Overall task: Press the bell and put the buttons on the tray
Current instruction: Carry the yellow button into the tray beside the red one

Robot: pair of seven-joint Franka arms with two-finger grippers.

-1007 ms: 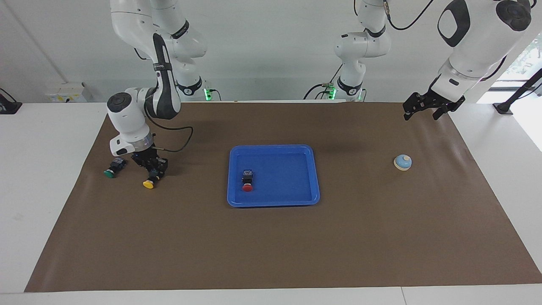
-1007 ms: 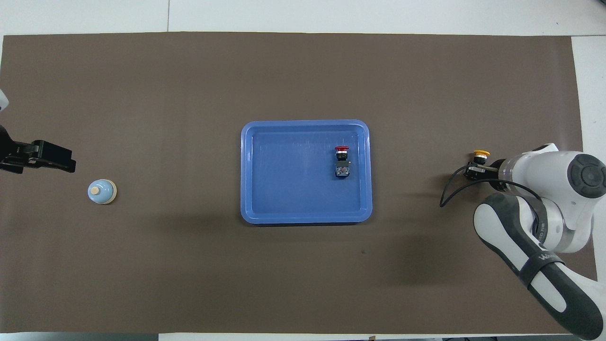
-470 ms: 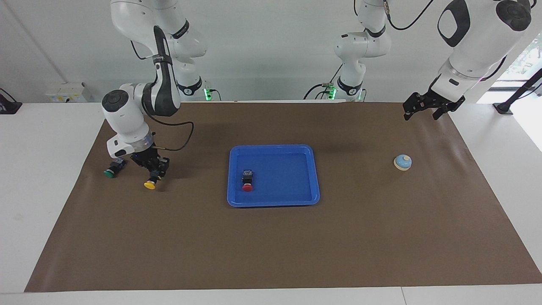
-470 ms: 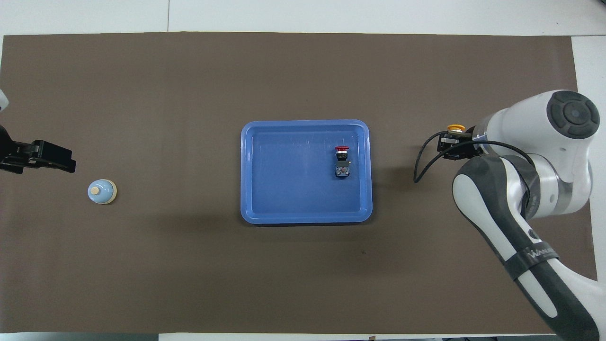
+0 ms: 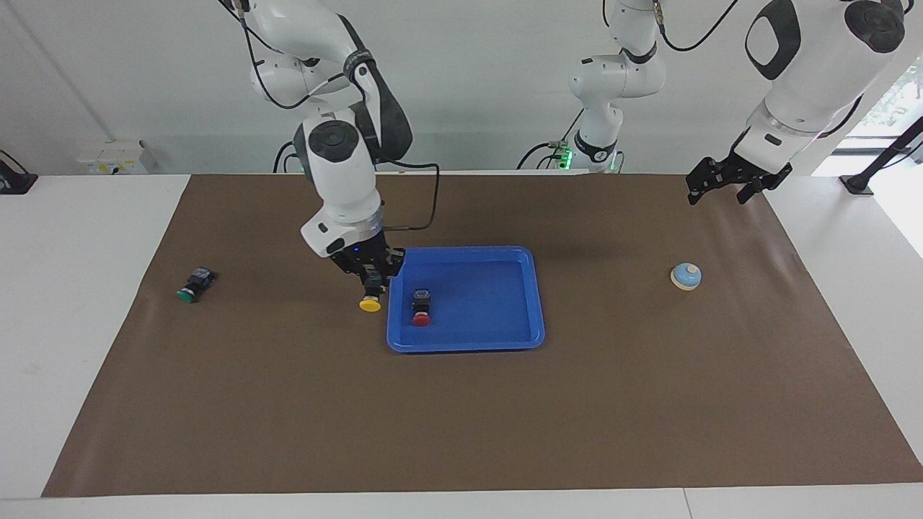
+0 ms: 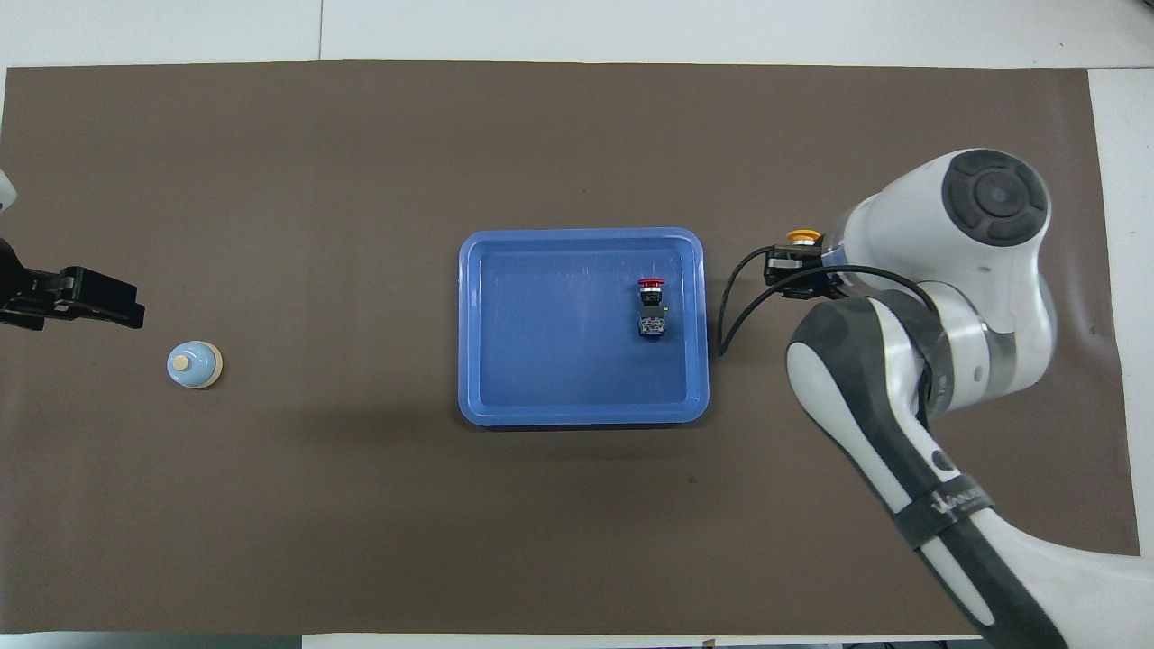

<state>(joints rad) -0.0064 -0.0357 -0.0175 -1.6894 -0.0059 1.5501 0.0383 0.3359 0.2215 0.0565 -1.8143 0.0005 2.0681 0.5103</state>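
While right gripper (image 5: 372,282), clamped on yellow button (image 5: 371,303), hangs beside tray (image 5: 537,303) rim, clear rim, lower near red button (image 5: 420,308); left gripper (image 5: 725,185) waits open.

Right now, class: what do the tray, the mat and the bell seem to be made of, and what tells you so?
Tray: probably moulded plastic, smooth and slightly glossy; even blue, rounded corners, raised rim.
Mat: looks like brown paper or thin sheet, matte; it lies flat with faint creases near its edges.
Bell: unclear; smooth pale blue dome on a cream base, maybe painted metal or plastic.
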